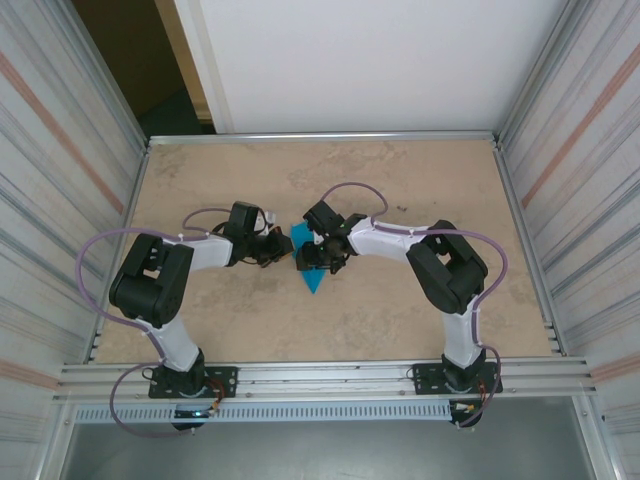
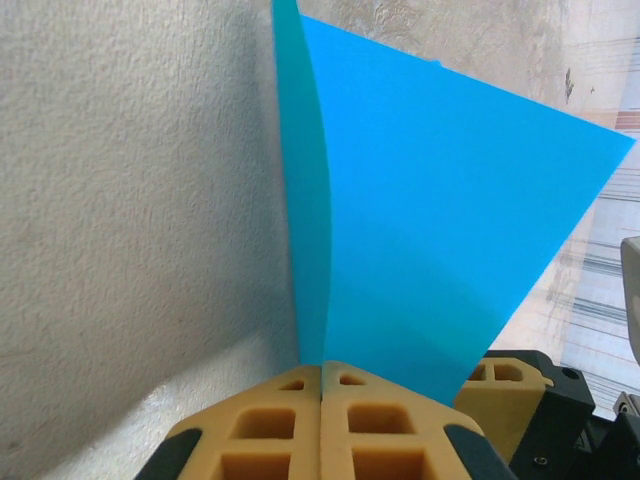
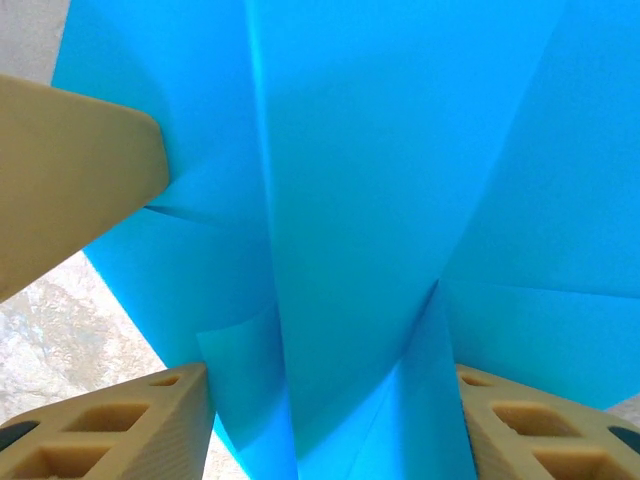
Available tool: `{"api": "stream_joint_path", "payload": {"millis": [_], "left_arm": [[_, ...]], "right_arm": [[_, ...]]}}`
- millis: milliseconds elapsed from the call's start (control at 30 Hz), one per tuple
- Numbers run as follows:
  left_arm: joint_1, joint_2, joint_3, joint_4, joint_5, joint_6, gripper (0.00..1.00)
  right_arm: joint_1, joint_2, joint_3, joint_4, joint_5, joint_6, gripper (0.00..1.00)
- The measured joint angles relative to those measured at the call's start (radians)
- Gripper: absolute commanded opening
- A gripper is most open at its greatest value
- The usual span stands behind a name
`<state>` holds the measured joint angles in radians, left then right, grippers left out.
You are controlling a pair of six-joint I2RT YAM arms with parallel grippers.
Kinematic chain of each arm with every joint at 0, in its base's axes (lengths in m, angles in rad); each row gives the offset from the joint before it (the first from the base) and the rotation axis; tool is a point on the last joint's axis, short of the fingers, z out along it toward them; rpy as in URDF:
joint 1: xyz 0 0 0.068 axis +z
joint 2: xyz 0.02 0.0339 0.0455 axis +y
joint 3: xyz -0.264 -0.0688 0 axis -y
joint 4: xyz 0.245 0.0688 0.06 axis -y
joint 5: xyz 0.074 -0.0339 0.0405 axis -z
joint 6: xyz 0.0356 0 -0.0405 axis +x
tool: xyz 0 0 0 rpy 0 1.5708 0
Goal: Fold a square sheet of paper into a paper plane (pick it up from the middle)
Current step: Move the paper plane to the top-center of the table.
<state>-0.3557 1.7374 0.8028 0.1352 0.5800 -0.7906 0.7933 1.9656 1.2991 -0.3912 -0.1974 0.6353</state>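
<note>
One table point(image 1: 400, 310), sandy top. Two robot arms, left arm point(image 1: 160, 285) and right arm point(image 1: 450, 268), on two base mounts point(image 1: 190, 383). Two grippers, one per arm: left gripper point(image 1: 283, 250), right gripper point(image 1: 325, 258). Left wrist view: three tan fingers point(image 2: 270, 430), two at the bottom centre and one at the lower right. Right wrist view: three tan fingers, two low at the corners point(image 3: 110, 425) and one at the upper left. One piece of folded teal-blue paper point(image 1: 314, 276). Two purple cables point(image 1: 92, 255), one per arm. Two ribbed side walls point(image 1: 50, 150). One white back panel point(image 1: 380, 60).
</note>
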Motion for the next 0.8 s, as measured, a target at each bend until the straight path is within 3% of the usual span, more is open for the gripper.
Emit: {"api": "stream_joint_path", "payload": {"millis": [800], "left_arm": [[-0.001,0.0,0.0,-0.001,-0.001,0.001,0.03]], "right_arm": [[0.043,-0.019,-0.015,-0.03,0.041,-0.05,0.42]]}}
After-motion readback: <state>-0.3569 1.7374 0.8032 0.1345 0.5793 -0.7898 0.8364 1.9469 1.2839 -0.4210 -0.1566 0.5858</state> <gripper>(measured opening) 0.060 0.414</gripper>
